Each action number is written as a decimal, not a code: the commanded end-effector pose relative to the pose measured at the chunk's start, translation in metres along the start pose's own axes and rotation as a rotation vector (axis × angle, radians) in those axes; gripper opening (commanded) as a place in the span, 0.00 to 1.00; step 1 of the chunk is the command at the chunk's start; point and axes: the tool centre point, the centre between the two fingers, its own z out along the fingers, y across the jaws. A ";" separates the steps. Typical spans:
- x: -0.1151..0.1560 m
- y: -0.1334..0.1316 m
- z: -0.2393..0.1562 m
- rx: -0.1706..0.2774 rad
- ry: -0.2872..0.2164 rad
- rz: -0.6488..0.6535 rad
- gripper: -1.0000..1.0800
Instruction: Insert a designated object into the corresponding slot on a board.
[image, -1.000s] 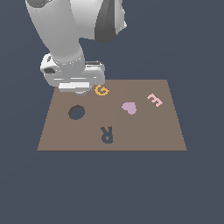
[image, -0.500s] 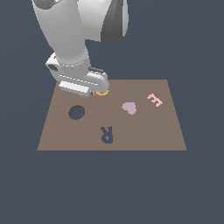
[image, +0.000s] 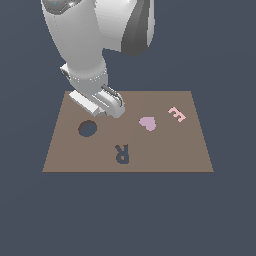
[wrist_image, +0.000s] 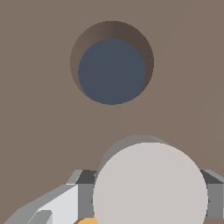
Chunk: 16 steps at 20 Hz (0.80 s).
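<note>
Clamped between the gripper (wrist_image: 148, 192) fingers (wrist_image: 65, 205): an off-white round peg (wrist_image: 150, 186), end-on in the wrist view, an orange sliver peeking beside it. Just beyond, on the brown board (image: 165, 155), the dark round hole (wrist_image: 112, 70), unfilled. Further off in the exterior view: a dark R (image: 122, 153), a lilac heart (image: 147, 123), a pink E (image: 176, 114). Arm hiding part of the board's far edge.
</note>
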 end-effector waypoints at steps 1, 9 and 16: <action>0.002 -0.005 -0.001 0.000 0.001 0.100 0.00; 0.013 -0.019 -0.002 0.001 0.001 0.413 0.00; 0.025 -0.028 -0.003 0.001 0.000 0.693 0.00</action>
